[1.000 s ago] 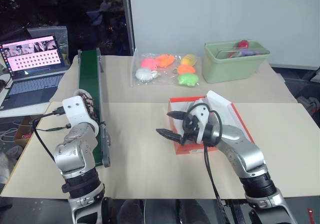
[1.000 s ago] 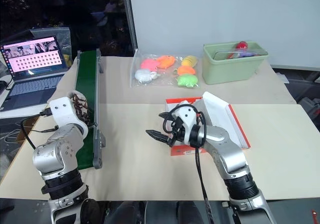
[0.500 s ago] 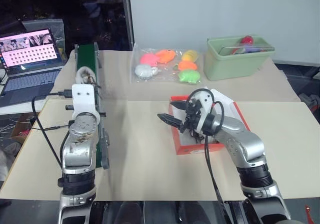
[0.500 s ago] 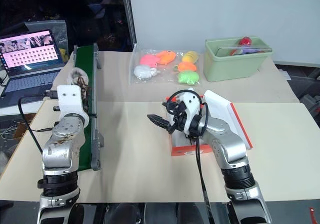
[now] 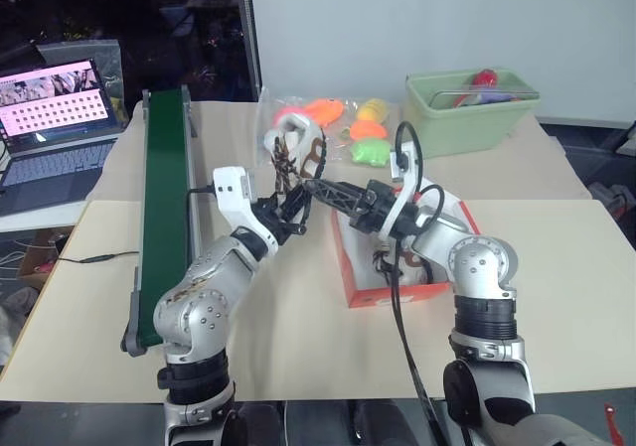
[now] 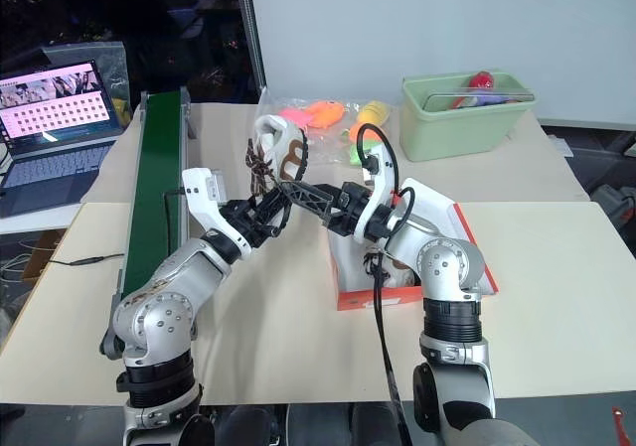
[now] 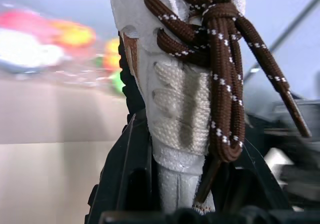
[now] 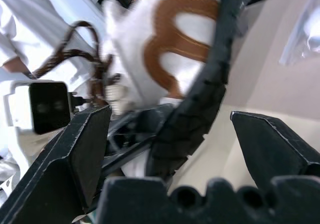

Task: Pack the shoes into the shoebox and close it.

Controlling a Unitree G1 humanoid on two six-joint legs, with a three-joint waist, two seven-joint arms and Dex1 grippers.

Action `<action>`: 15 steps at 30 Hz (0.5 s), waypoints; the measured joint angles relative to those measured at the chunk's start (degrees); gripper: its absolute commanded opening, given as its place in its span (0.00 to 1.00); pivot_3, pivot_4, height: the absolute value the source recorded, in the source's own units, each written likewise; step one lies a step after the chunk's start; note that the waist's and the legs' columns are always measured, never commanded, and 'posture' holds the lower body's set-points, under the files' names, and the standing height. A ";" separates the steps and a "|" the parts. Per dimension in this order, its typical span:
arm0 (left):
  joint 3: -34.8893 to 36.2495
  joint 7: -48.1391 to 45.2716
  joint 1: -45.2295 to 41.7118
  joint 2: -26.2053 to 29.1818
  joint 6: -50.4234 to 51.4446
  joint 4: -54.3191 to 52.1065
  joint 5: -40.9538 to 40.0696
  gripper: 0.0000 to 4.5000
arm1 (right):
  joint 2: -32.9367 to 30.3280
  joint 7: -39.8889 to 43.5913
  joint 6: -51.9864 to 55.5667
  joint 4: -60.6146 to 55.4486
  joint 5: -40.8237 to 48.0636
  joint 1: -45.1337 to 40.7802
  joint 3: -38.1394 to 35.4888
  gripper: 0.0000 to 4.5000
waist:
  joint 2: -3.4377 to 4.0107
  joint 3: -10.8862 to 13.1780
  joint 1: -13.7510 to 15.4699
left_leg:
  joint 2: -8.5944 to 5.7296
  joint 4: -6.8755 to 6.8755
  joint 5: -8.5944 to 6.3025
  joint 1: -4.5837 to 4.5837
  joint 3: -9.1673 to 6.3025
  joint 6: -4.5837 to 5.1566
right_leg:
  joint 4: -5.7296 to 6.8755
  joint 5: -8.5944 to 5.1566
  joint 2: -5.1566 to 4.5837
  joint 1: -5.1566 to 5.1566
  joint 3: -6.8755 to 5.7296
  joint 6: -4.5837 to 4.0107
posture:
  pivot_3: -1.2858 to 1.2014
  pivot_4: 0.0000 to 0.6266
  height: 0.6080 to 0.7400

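left hand (image 5: 288, 216) grips a shoe (image 5: 298, 148) aloft beside the box (image 5: 350, 292); right hand (image 5: 323, 190), spread wide, reaches in. dangling laces could snag its fingers and spoil the handover.

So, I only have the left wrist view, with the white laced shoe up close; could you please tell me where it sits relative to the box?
Observer: The left pincer holds the small white shoe with dark brown laces up in the air, to the left of the open red-orange cardboard shoebox, not above it.
Operator: Thank you. Where is the other arm?
Observer: The right pincer reaches over from the box side and points at the shoe, close to the left pincer.
Operator: Is it open, please?
Observer: Yes. In the right wrist view its two black fingers stand wide apart, with the shoe ahead of them.
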 measured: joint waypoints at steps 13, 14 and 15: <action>-2.88 0.37 0.00 3.00 0.36 0.00 -2.84 0.25 | 2.11 -6.15 1.60 3.99 5.93 -4.19 -4.44 1.00 | 0.01 0.01 -0.36 | 0.00 0.04 0.00 -0.02 -0.01 0.00 | -0.01 0.00 0.01 0.00 -0.01 0.01 | 0.52 0.24 0.92; -2.89 0.54 0.00 3.04 0.36 0.01 -2.95 0.25 | 2.11 -6.24 1.60 4.08 6.07 -4.22 -4.44 1.00 | 0.01 0.01 -0.36 | 0.01 0.04 0.00 -0.03 -0.01 0.00 | -0.01 0.00 0.01 0.00 0.00 0.01 | 0.52 0.24 0.92; -2.90 0.73 0.00 2.99 0.36 0.01 -3.16 0.25 | 2.11 -6.30 1.60 4.21 6.13 -4.23 -4.43 1.00 | 0.01 0.01 -0.36 | 0.00 0.04 0.00 -0.03 -0.01 0.00 | -0.01 0.00 0.01 0.00 0.00 0.01 | 0.52 0.24 0.92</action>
